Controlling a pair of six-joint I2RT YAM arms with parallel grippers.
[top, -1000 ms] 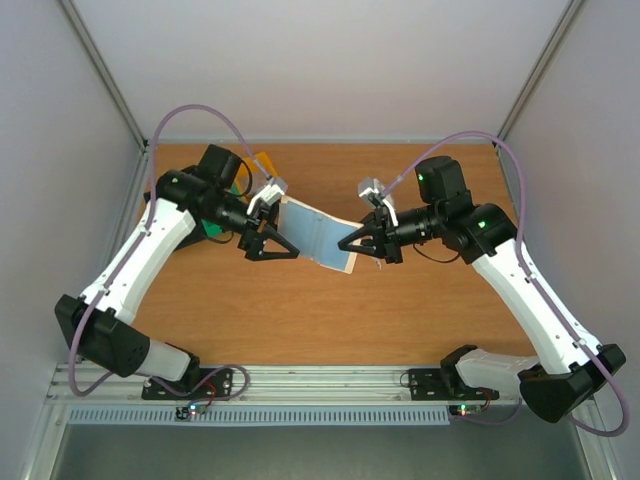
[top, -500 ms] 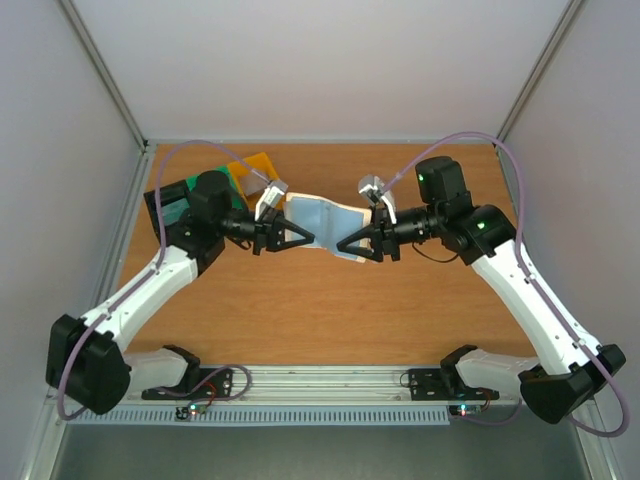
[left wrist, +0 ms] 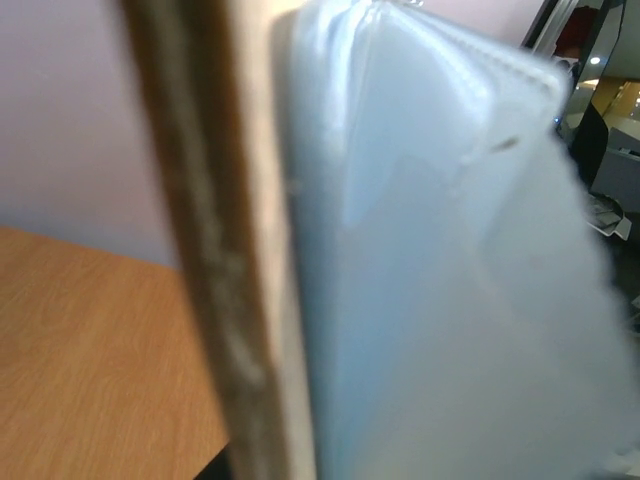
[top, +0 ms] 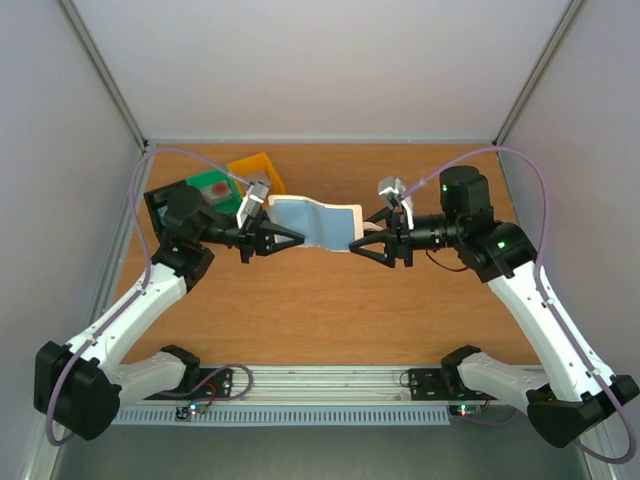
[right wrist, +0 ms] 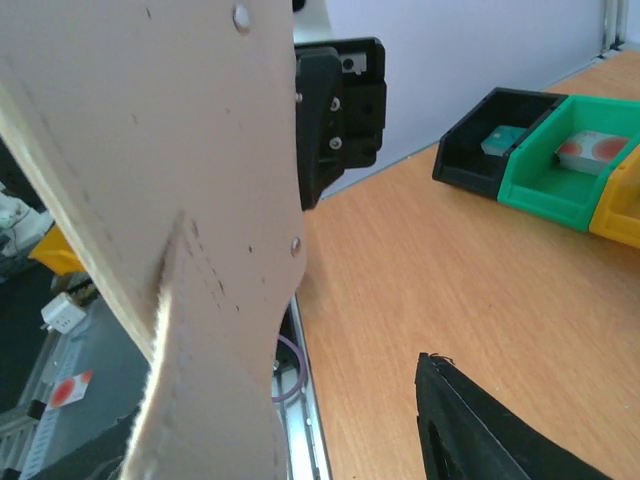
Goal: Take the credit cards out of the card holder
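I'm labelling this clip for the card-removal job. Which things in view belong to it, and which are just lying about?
In the job:
- card holder, gripped at one edge by the left claw
- right claw, open at the holder's other edge
- cards: none clearly visible

Lying about:
- black bin
- green bin
- yellow bin
All three bins sit at the table's far left.

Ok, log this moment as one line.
left gripper: shut on translucent pale-blue plastic folding card holder | right gripper: open at its right end
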